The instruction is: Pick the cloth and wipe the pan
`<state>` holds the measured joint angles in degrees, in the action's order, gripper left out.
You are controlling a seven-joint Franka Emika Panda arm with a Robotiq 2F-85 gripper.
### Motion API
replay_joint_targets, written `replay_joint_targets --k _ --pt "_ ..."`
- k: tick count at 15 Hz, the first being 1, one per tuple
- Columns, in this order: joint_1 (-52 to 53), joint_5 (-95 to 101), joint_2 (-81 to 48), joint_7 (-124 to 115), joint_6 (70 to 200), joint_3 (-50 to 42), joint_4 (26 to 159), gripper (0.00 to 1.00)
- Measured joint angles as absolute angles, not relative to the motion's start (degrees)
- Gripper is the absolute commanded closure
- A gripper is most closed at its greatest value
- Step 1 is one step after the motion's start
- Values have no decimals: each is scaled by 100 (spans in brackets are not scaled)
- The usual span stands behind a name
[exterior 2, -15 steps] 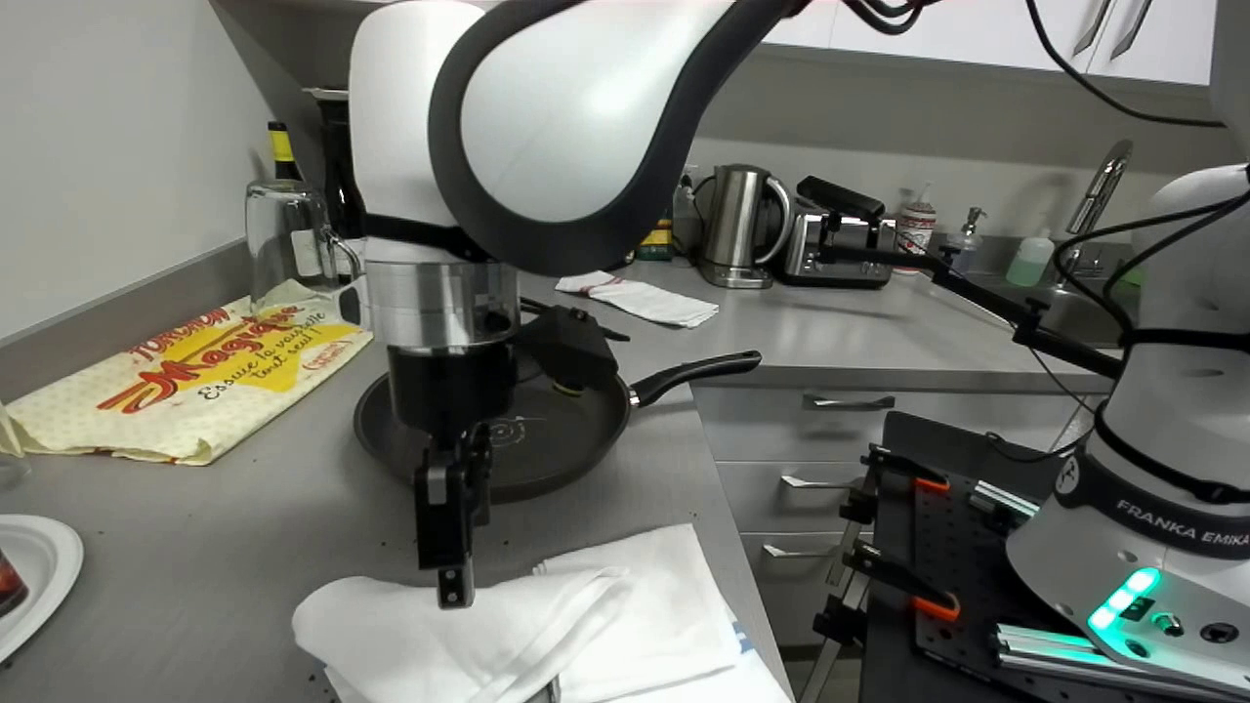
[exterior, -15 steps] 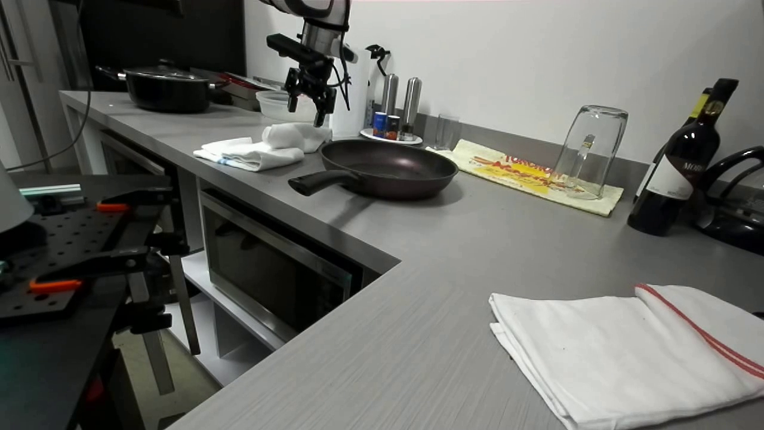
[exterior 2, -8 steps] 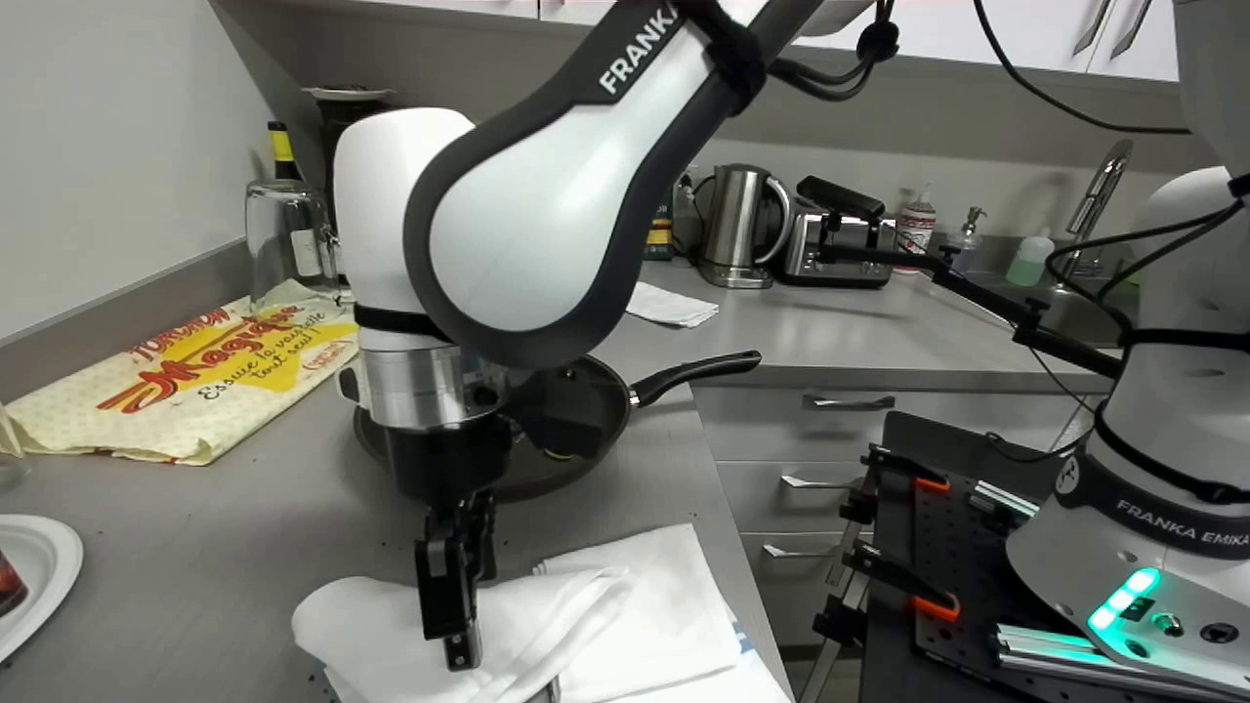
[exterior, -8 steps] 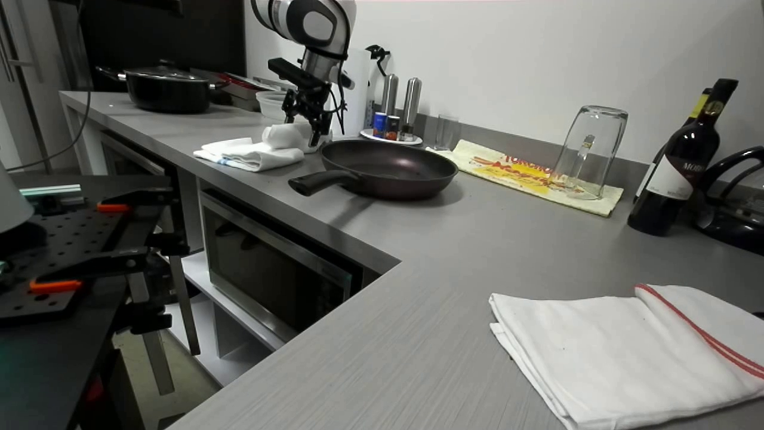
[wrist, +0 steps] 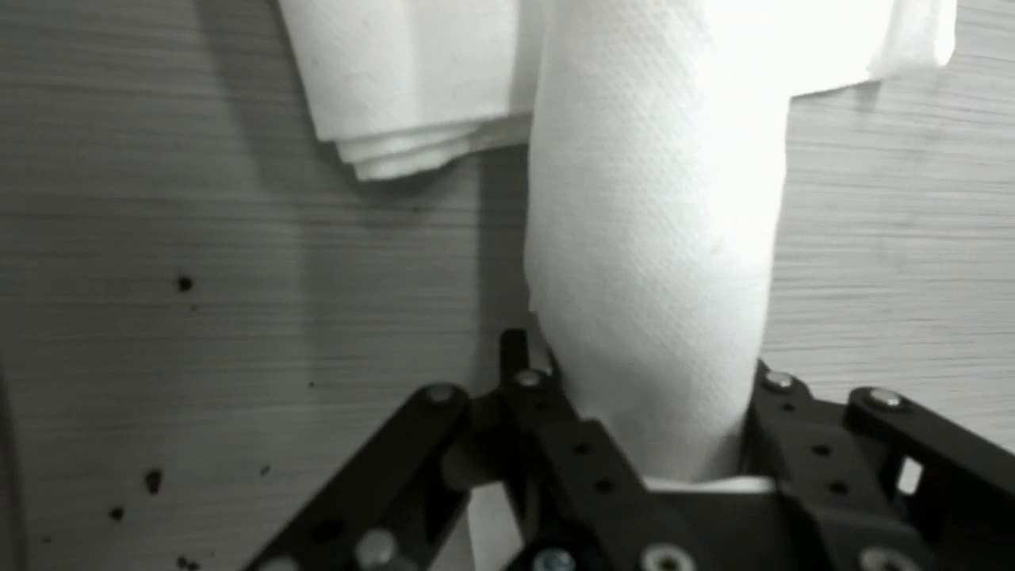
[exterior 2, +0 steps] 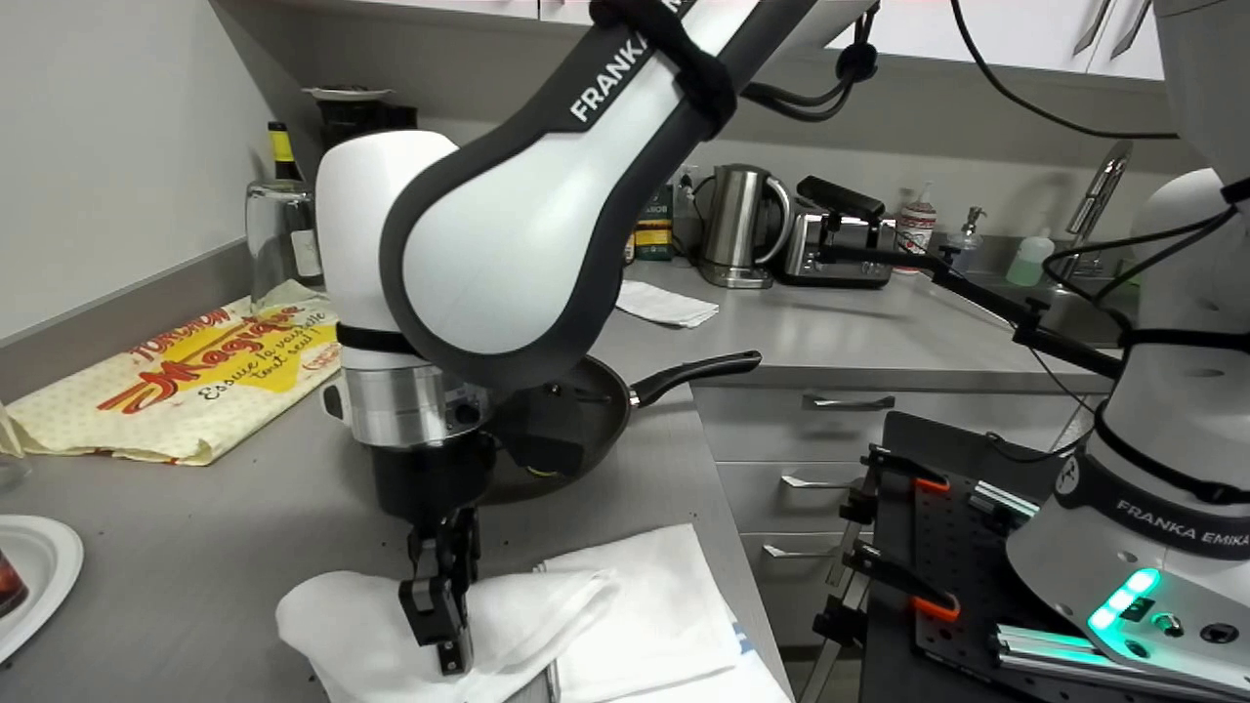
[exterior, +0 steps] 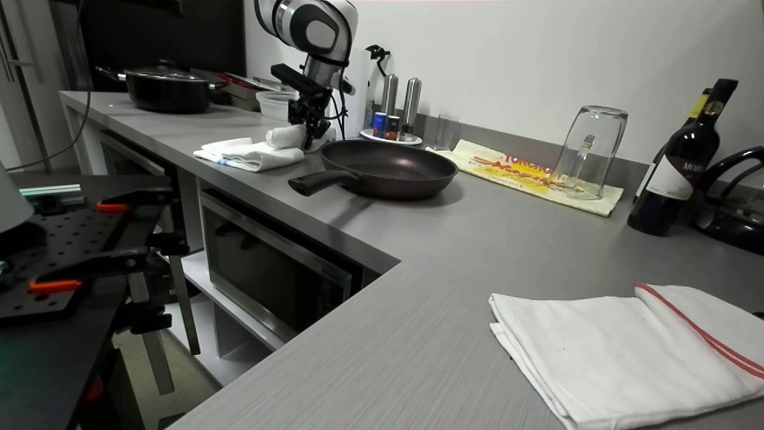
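Observation:
A bunched white cloth (wrist: 658, 222) fills the space between the fingers of my gripper (wrist: 641, 357) in the wrist view, touched on both sides. In an exterior view the near finger presses into the raised fold of this cloth (exterior 2: 342, 625), which still rests on the counter; the far finger is mostly hidden. A flatter white piece with blue marks (exterior 2: 645, 615) lies against it. The dark pan (exterior: 391, 170) sits just beyond, its handle (exterior: 322, 181) pointing to the counter's front edge. My arm covers part of the pan (exterior 2: 607, 415) in an exterior view.
A yellow printed towel (exterior: 525, 173) with an upturned glass mug (exterior: 594, 149) lies along the wall. Wine bottles (exterior: 680, 161) stand farther on. A red-striped white towel (exterior: 621, 352) lies at the counter corner. A white plate (exterior 2: 49, 576) sits beside the cloth.
My gripper has come down from above the cloth, and its fingers have closed in on the raised fold. The fold has shifted and squeezed slightly. The pan has not moved.

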<state>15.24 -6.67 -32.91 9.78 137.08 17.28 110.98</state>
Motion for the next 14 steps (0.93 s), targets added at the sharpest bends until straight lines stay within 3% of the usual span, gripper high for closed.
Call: replay_joint_targets --k 2,9,14 --pt "1517 -690 -3249 968 13638 1762 10987 98" --pt "1362 -719 -2230 1055 13006 1856 10786 95" --pt "1214 -101 -1609 1068 12932 1434 10854 95"
